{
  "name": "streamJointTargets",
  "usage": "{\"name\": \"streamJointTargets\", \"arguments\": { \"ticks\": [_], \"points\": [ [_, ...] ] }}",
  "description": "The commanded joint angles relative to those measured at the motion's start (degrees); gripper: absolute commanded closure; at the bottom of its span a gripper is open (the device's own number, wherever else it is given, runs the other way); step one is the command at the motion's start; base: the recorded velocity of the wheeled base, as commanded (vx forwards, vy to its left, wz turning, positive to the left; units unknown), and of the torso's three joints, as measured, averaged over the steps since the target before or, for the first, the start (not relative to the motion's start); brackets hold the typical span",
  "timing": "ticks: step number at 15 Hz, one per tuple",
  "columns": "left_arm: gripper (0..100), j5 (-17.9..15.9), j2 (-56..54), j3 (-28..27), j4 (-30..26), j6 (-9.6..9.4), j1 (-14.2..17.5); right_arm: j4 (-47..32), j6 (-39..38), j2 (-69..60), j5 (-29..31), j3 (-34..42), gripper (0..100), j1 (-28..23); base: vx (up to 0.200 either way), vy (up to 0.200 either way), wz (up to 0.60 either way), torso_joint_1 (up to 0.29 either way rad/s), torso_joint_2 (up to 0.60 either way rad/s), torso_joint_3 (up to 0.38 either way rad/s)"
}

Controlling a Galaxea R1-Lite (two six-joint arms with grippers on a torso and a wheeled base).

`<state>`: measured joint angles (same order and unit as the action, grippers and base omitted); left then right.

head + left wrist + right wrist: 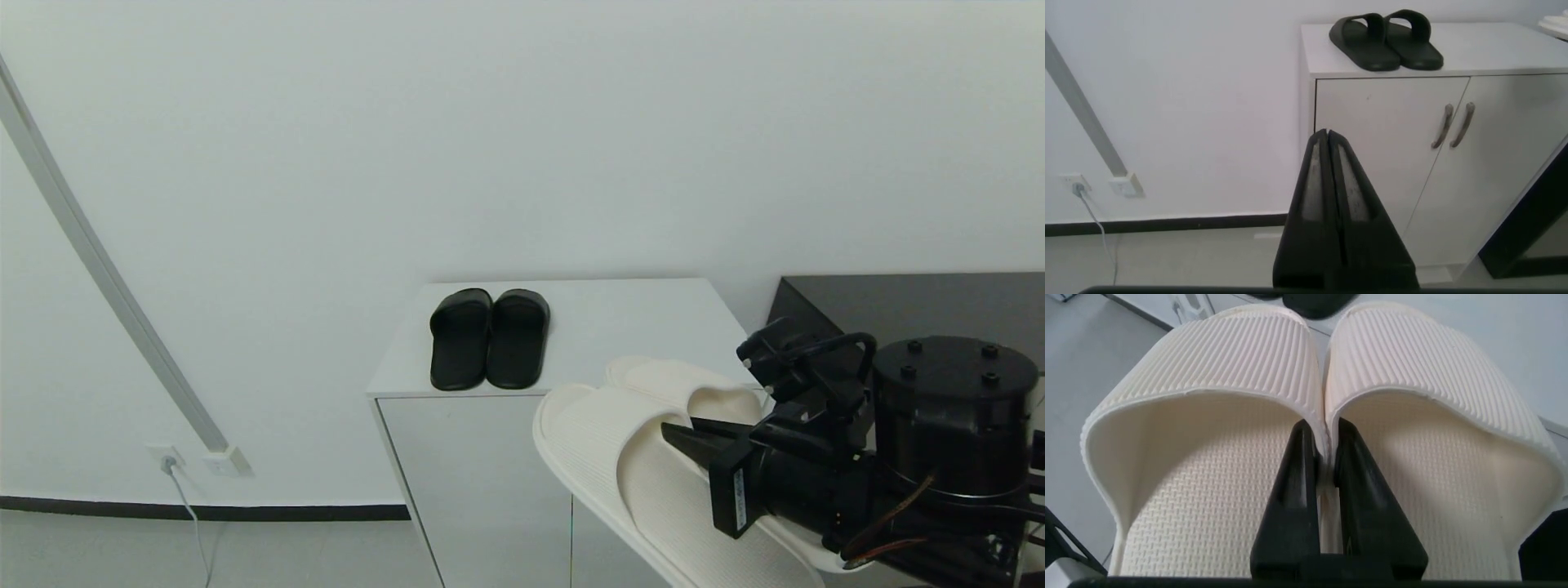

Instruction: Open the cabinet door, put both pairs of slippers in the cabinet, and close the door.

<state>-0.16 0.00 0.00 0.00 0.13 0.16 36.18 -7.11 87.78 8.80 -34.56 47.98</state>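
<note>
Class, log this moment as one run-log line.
right end effector: shut on white slippers | left end effector: shut, empty | black slippers: on cabinet | doors: closed

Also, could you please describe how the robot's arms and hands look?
Both are matte black. The left hand has two long fingers tapering to narrow tips, with greyish inner faces. The right hand has the same wedge-shaped fingers on a blocky body bearing a small white label; behind it sits a fat cylindrical joint with bolt heads on top and thin reddish cables beneath.
</note>
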Motion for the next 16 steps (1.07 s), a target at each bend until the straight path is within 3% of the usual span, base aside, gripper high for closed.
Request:
{"name": "streamJointTargets", "arguments": {
  "ticks": [1, 4, 5, 16],
  "points": [
    [100, 0.0, 0.0, 0.0, 0.0, 0.04, 0.0, 0.0, 0.0, 0.0, 0.0, 0.2, 100, 0.0, 0.0, 0.0, 0.0, 0.0, 0.0, 0.0],
    [100, -0.1, 0.0, 0.0, 0.0, 0.04, 0.0, 0.0, 0.0, 0.0, 0.0, 0.3, 100, 0.0, 0.0, 0.0, 0.0, -0.133, 0.3, 0.175],
    [0, -0.2, 0.0, 0.0, 0.0, -0.05, 0.0, -0.1, 0.0, 0.0, 0.0, 0.3, 100, 0.1, 0.0, 0.0, 0.0, -0.159, 0.38, 0.207],
    [0, 0.0, 0.0, 0.0, 0.0, 0.22, 0.0, -0.1, 0.9, -0.1, 0.1, 1.1, 100, 0.1, 0.0, 0.0, 0.0, -0.208, 0.5, 0.29]
  ]
}}
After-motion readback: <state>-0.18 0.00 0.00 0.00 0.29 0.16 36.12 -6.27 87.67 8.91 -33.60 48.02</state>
